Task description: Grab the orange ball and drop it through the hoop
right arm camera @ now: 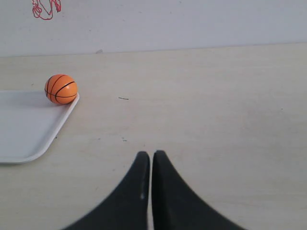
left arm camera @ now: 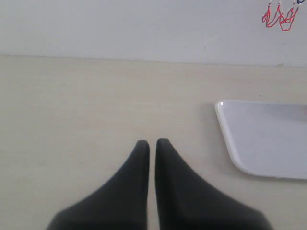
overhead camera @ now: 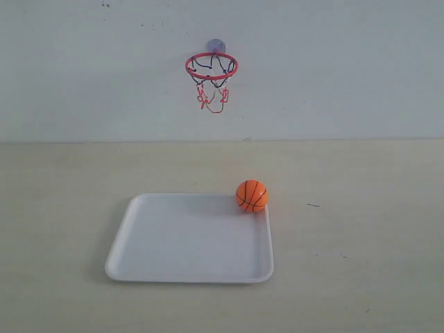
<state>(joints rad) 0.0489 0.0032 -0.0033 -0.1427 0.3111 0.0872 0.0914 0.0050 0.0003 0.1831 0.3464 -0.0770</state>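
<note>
Exterior view: we see pale counter and white tray on it. Wrist views: left gripper and right gripper closed tight, empty. Hoop on wall above tray. Orange ball on tray's far right corner.

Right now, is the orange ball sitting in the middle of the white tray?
No, the orange ball rests at the white tray's far right corner, by the rim.

A bare lab-style test bench: pale wooden tabletop, blank white wall, plain white tray.
</note>
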